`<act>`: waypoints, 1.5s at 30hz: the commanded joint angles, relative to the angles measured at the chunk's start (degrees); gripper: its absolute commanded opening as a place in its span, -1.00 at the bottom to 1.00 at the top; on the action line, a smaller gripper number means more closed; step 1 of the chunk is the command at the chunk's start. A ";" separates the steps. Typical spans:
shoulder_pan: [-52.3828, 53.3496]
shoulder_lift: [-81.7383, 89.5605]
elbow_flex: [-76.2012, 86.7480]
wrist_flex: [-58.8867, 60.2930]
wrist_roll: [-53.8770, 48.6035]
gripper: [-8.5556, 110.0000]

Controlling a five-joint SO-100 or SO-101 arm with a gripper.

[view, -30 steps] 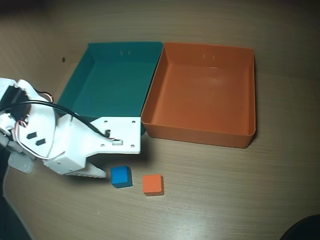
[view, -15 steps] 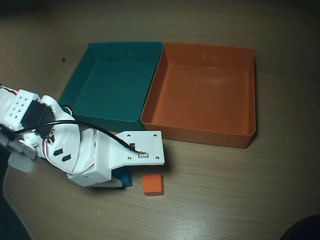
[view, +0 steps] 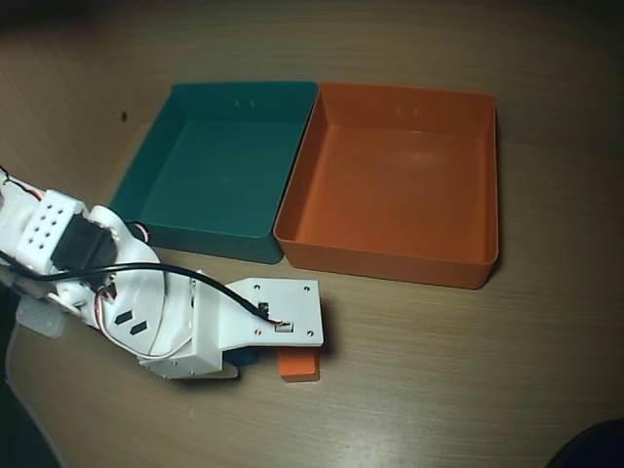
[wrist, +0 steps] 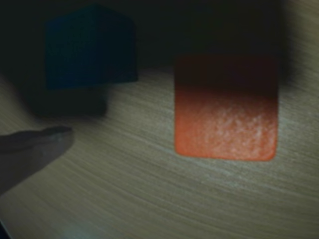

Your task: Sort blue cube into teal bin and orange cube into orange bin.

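The blue cube (wrist: 89, 47) sits in shadow at the wrist view's upper left. The orange cube (wrist: 225, 107) lies on the wooden table to its right, a gap apart. One pale fingertip (wrist: 42, 142) shows at the lower left, touching neither cube; the other finger is out of view. In the overhead view my gripper (view: 268, 357) hangs under the white wrist plate, right over both cubes. Only an edge of the blue cube (view: 250, 357) and part of the orange cube (view: 299, 367) show. The teal bin (view: 146, 166) and the orange bin (view: 492, 185) stand side by side behind, both empty.
The arm's white body and black cable (view: 107, 283) fill the table's left side in the overhead view. A dark object (view: 595, 448) shows at the bottom right corner. Bare wood lies in front of the orange bin.
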 commanded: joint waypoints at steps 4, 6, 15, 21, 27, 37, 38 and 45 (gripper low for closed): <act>0.26 -2.02 -3.52 -0.70 -0.35 -0.24; 0.35 -2.64 -3.52 -0.70 -0.35 -0.24; 0.18 -3.43 -2.72 -0.70 0.70 -0.40; 0.00 -3.43 -2.64 -0.62 0.79 -0.83; 0.70 -2.46 -2.72 -0.62 0.88 -0.94; 2.20 7.91 -8.53 -0.62 0.88 -0.96; 1.93 9.32 -8.70 -0.62 0.88 -0.96; -4.31 18.28 -8.09 0.26 0.97 -0.95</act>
